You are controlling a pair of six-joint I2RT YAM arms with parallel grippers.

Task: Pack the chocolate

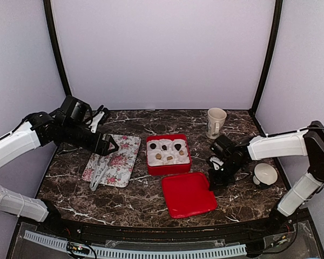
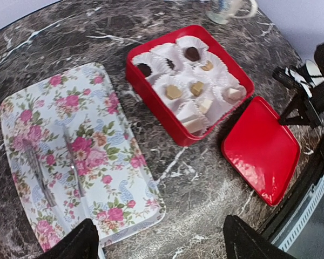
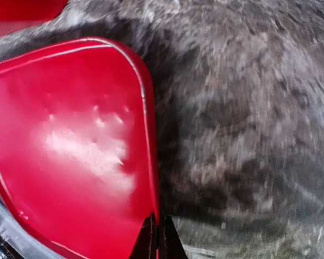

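The chocolates lie in white paper cups inside an open red box, some dark, some tan; they also show in the left wrist view, in the box. The red lid lies flat on the table in front of the box. My right gripper is shut on the lid's right edge, and the right wrist view shows the lid with its rim pinched by the gripper. My left gripper is open and empty above the floral tray, its fingertips wide apart.
Metal tongs lie on the floral tray. A tall mug stands at the back right. A white cup sits on the table by the right arm. The table's front edge runs just below the lid.
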